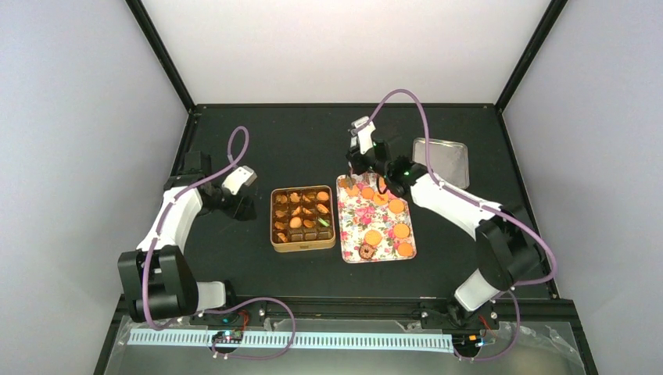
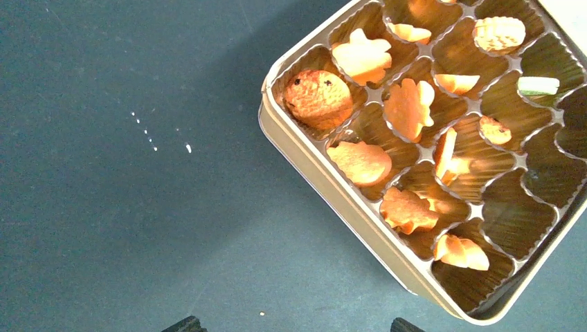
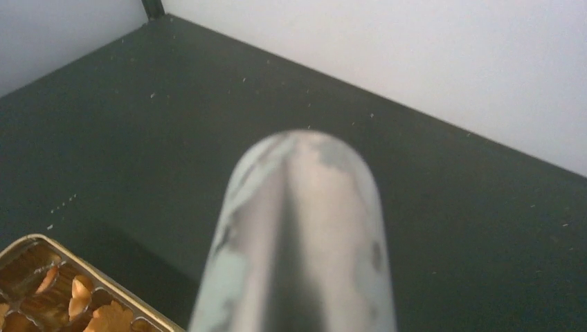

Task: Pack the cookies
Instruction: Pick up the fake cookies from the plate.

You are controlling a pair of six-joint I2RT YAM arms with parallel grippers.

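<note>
Orange-golden cookies (image 1: 374, 237) lie on a flowered tray (image 1: 353, 223), with a brown ring-shaped one (image 1: 365, 251) at its near edge. More cookies (image 2: 410, 107) fill cups of the square gold tin (image 2: 325, 176), a green one (image 2: 538, 85) among them. My left gripper (image 2: 294, 325) hovers open over bare table just left of the tin (image 1: 274, 234), holding nothing. My right gripper (image 1: 353, 173) hangs over the tray's far left corner. In the right wrist view a blurred grey rounded thing (image 3: 304, 235) hides its jaws.
A silver lid (image 1: 442, 160) lies at the back right, behind the right arm. Small crumbs (image 2: 149, 135) dot the dark table left of the tin. Walls close the table in on three sides.
</note>
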